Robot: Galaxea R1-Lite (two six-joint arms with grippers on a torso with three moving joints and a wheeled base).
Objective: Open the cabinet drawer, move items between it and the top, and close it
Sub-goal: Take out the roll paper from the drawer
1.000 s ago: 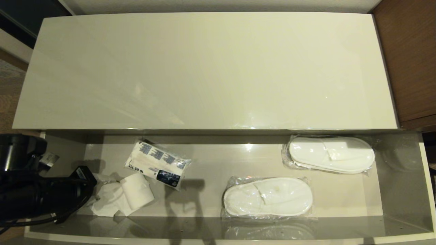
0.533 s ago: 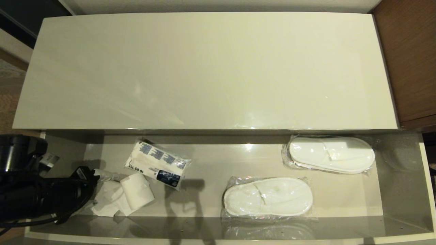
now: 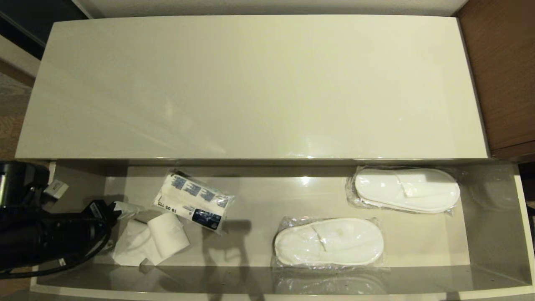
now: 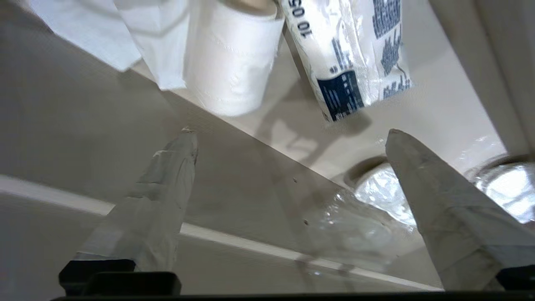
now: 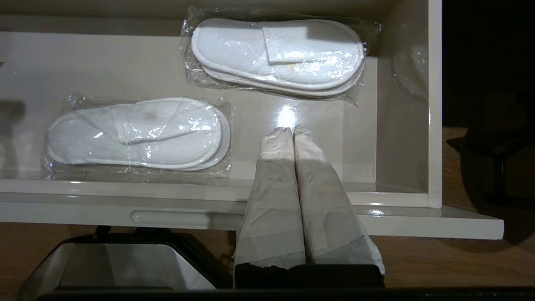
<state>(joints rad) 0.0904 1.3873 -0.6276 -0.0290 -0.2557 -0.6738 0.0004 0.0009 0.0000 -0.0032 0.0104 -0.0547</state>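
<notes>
The cabinet drawer [image 3: 493, 234] stands pulled out under the front edge of the top [image 3: 250, 83], its long axis running from side to side across the cabinet. The left gripper [image 3: 119, 209] reaches into the drawer's left end, pointing along that long axis toward the right, its fingers [image 4: 167, 184] spread wide with nothing between them.

Just ahead of its fingertips lies the white paper roll [image 3: 169, 236], on its side, its axis slanting toward the drawer's front-right, one round end turned toward the cabinet's back. Its loose tail [image 3: 131, 246] trails from the roll toward the gripper and spreads flat on the drawer floor. Just beyond the roll, a little farther back, is a printed plastic packet [image 3: 192, 201], lying slantwise, its long axis running from back-left to front-right.

Well away from that gripper, toward the drawer's right end, are two wrapped slipper pairs. The nearer pair [image 3: 329, 241] lies by the front wall, the far pair [image 3: 406, 190] by the back, both lengthwise along the drawer.

The right gripper [image 5: 294, 130] hangs before the drawer's front edge, its fingers pressed together and empty, pointing between the two slipper pairs.
</notes>
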